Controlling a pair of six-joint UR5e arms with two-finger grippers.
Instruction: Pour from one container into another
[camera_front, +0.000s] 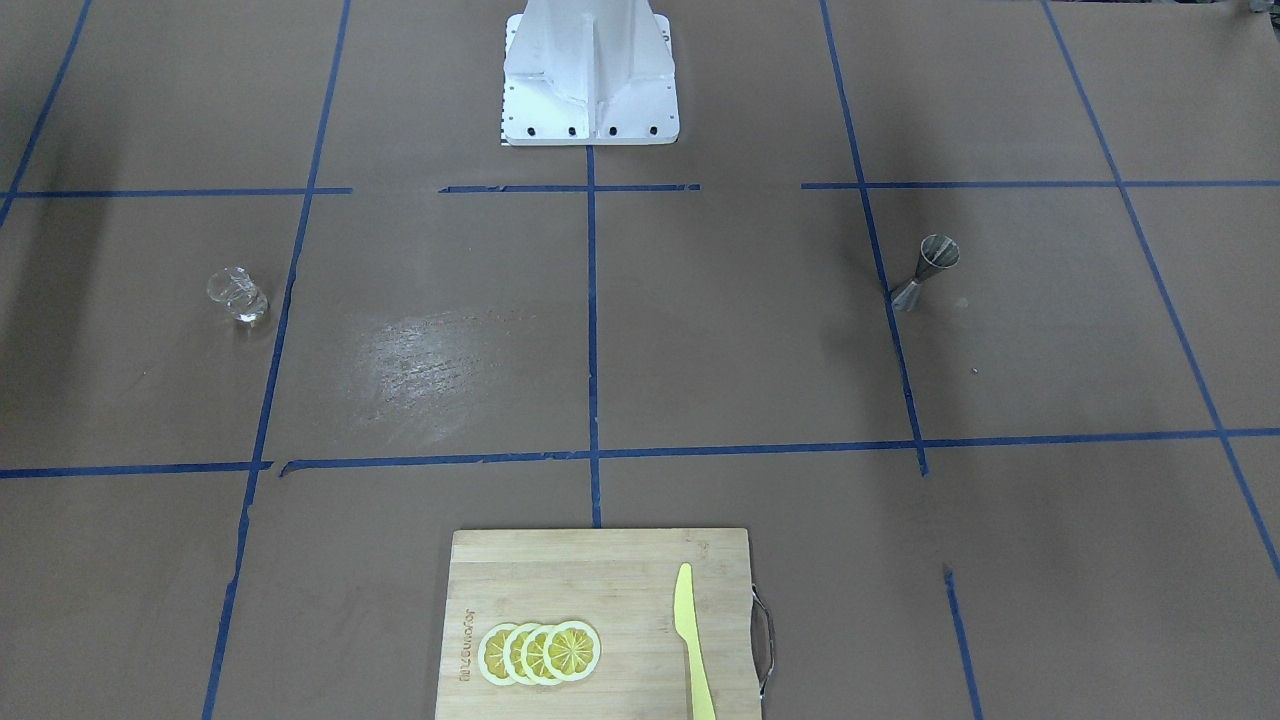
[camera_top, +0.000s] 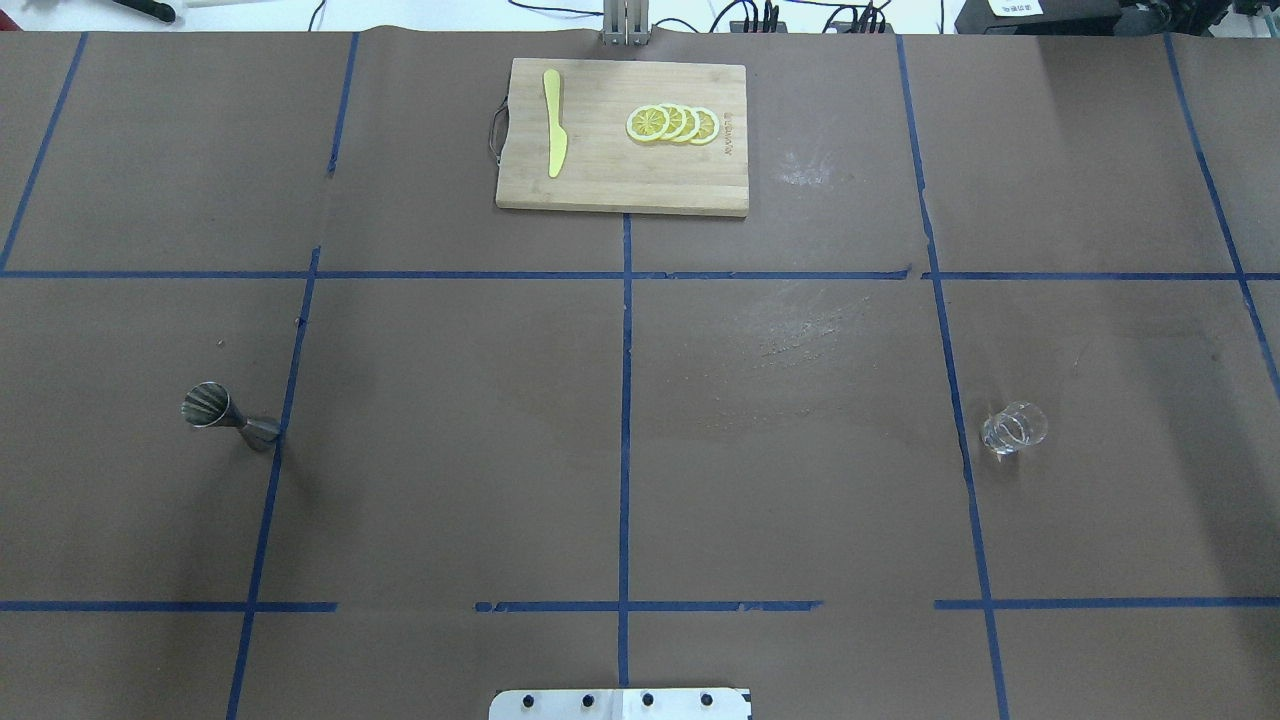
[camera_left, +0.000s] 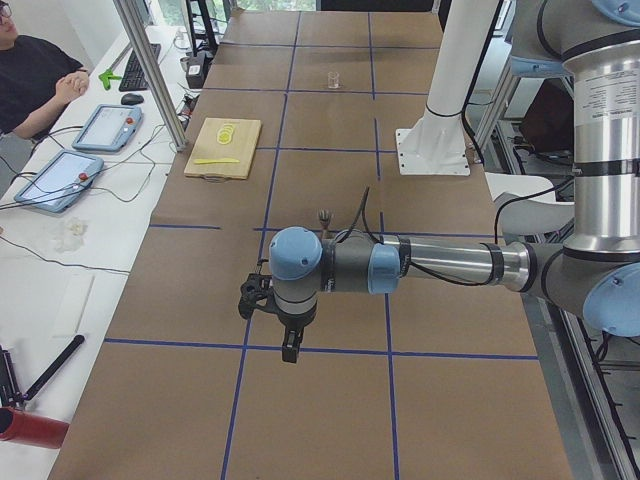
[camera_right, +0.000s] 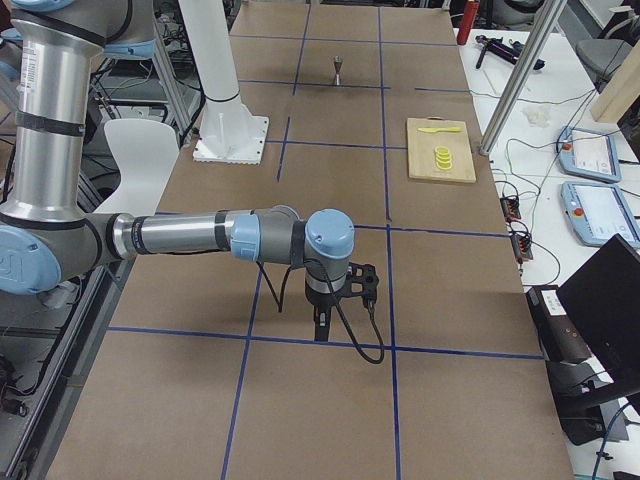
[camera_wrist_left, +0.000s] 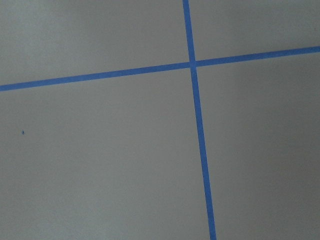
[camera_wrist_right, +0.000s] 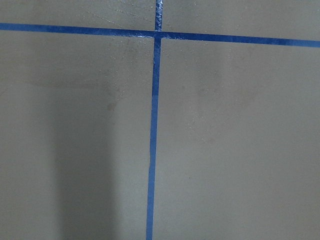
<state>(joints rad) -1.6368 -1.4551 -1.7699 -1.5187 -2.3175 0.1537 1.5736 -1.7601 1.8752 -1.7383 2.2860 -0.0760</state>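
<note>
The clear glass cup (camera_front: 238, 295) stands upright on the brown table, on the robot's right side (camera_top: 1013, 428). The steel hourglass jigger (camera_front: 925, 272) stands upright on the robot's left side (camera_top: 228, 418), beside a blue tape line. My left gripper (camera_left: 290, 350) hangs over the table's left end, well short of the jigger (camera_left: 325, 218). My right gripper (camera_right: 320, 325) hangs over the table's right end. Both grippers show only in the side views, so I cannot tell whether they are open or shut. Both wrist views show only brown paper and blue tape.
A wooden cutting board (camera_top: 600, 170) lies at the far middle edge with a yellow knife (camera_top: 554, 135) and lemon slices (camera_top: 672, 123) on it. The white robot base (camera_front: 590, 80) stands at the near middle. An operator (camera_left: 30, 80) sits beside the table.
</note>
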